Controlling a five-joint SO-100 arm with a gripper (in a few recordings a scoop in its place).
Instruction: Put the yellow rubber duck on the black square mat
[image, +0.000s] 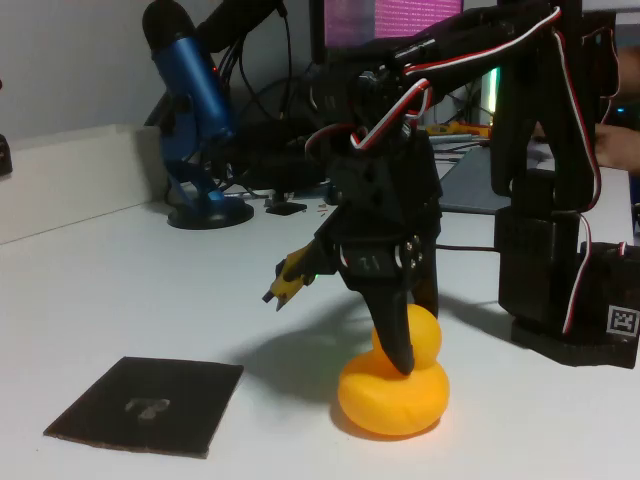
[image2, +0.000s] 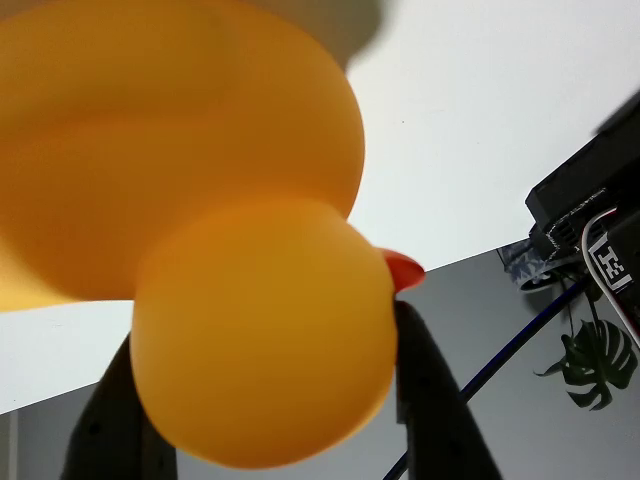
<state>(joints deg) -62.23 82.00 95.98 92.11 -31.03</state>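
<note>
White table (image: 120, 270): gripper (image: 402, 345) clasps yellow rubber duck (image: 393, 395); black square mat (image: 150, 405) apart.

The fixed view is standing low at the white bench (image: 120, 300), looking level across at the black end effector (image: 385, 335) from nearby. The wrist view is looking along the end effector (image2: 265, 400), very close. Both are sharing the small orange-yellow rubber duck (image: 392, 395) (image2: 250, 330) between its fingers.

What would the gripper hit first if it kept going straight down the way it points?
The yellow rubber duck: the gripper already sits at its head, and under the duck lies the white table.
</note>
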